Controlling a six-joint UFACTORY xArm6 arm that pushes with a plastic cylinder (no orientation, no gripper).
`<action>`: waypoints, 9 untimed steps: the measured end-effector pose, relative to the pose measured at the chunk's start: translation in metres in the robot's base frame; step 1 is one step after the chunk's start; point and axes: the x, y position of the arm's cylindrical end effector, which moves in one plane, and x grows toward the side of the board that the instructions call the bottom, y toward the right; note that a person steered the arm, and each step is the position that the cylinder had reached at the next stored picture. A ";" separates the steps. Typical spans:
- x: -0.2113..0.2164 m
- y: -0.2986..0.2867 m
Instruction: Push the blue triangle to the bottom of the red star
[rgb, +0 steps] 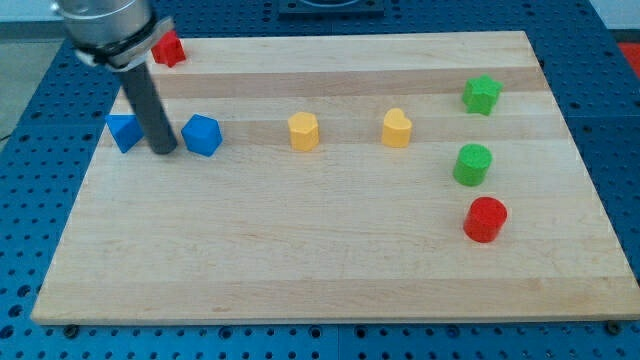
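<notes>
The blue triangle lies near the board's left edge, below the red star, which sits at the top left corner, partly behind the arm. My tip rests on the board just right of the blue triangle, between it and a blue cube-like block. The tip looks to touch or nearly touch the triangle's right side.
A yellow hexagon and a yellow heart-like block lie mid-board. A green star, a green cylinder and a red cylinder stand at the right. The wooden board ends in blue pegboard.
</notes>
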 end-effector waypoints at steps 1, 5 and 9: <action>0.009 -0.040; -0.027 -0.078; -0.022 -0.026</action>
